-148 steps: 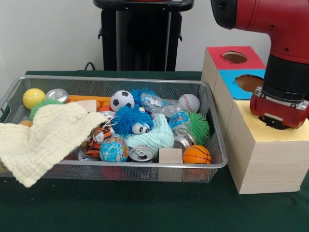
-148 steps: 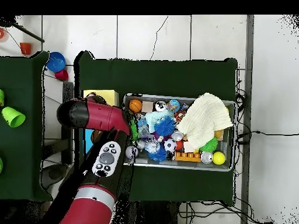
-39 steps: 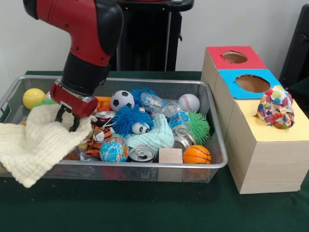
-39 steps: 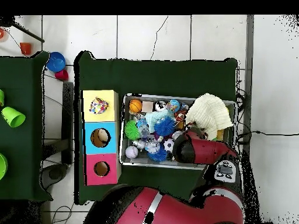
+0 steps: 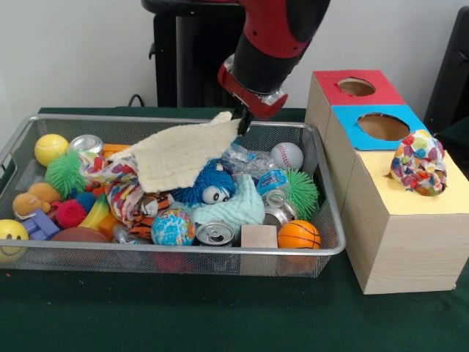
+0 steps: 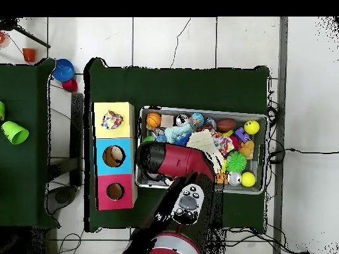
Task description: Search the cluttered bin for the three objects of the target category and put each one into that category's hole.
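Note:
My gripper [image 5: 242, 122] is over the back middle of the wire mesh bin [image 5: 146, 249], shut on a corner of the big pale-yellow waffle cloth [image 5: 179, 155] and holding that corner up. One confetti cloth [image 5: 418, 163] sits bunched on the yellow top of the largest wooden box [image 5: 399, 242], covering its hole; it also shows in the overhead view [image 6: 111, 120]. A second confetti cloth [image 5: 117, 183] lies in the bin, left of centre, partly under the waffle cloth. No third one shows. In the overhead view my arm [image 6: 173, 161] hides the gripper.
The bin holds a mint-green cloth [image 5: 236, 209], blue fuzzy toy [image 5: 209, 183], baseball [image 5: 286, 155], basketball [image 5: 298, 235], globe ball [image 5: 173, 226], cans and toys at the left. The blue-surround hole [image 5: 382, 126] and red-surround hole [image 5: 356, 86] lie behind the yellow box.
My arm moved from over the yellow box to the bin. A confetti cloth now lies on the yellow top. The waffle cloth is dragged from the bin's left edge to its middle, uncovering toys.

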You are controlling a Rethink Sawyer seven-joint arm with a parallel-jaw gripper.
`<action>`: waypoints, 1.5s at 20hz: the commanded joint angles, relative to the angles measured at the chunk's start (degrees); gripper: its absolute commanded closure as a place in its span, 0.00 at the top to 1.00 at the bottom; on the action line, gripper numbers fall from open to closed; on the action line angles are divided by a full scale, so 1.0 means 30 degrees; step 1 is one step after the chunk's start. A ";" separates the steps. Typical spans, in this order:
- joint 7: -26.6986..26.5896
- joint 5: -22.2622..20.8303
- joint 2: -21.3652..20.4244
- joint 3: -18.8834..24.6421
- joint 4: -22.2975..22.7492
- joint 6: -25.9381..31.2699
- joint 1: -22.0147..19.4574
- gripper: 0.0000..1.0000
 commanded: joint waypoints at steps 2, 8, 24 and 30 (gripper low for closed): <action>0.4590 0.2572 0.1416 0.3024 0.1905 -0.5372 -0.0480 0.00; 0.4902 0.4106 0.1518 0.3453 0.0995 -0.6243 0.0410 0.00; 0.4977 0.6603 0.2948 0.2788 -0.1656 -0.3854 0.1756 1.00; 0.3890 0.5472 0.2250 0.0981 -0.1216 -0.2766 0.1731 1.00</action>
